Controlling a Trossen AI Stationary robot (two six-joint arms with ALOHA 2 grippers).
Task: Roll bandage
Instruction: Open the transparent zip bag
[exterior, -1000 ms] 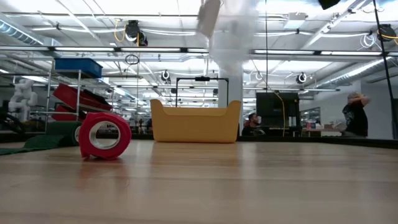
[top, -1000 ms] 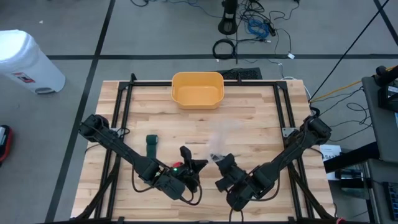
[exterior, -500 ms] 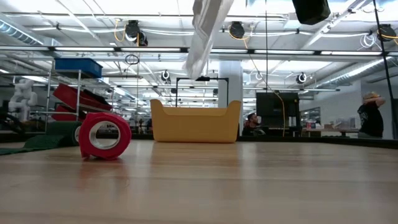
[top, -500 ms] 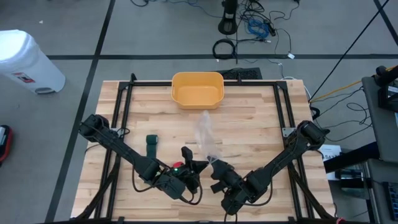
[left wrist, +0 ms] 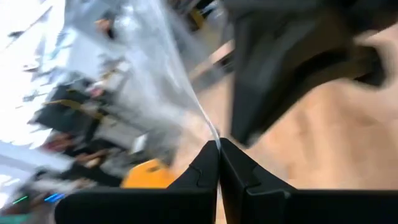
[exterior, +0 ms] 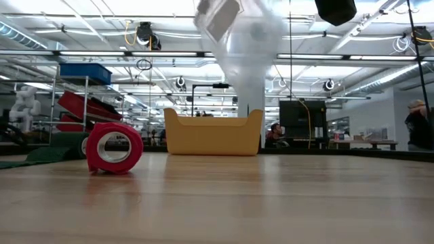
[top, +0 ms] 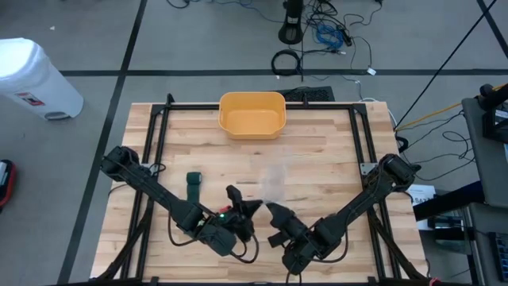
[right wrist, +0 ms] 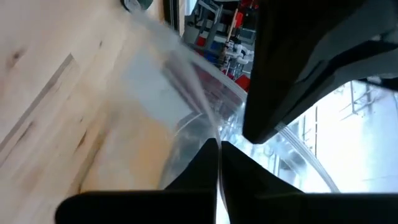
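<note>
We see both dark arms meeting high over the near middle of the light wooden butcher-block table (top: 333, 167), and both grippers are pinched fully together on the same clear, crinkled plastic bag (exterior: 244, 41), which hangs in the air above the table and shows only as a faint blur from above. The left gripper (left wrist: 218, 144) has its two black fingers pressed tip to tip, with a thin edge of the bag's film caught between them. The right gripper (right wrist: 218, 144) is closed the same way, its fingertips meeting on another edge of the bag, the film fanning out past them. In the overhead view the two grippers sit just beside each other. The red roll of bandage (exterior: 114, 147) stands on its edge on the table, apart from both grippers and not held by either; its hollow core faces the low camera. A dark green strip of bandage (top: 193, 185) lies flat on the wood near the left arm. A yellow rectangular plastic bin (top: 252, 114) sits at the far edge of the table.
</note>
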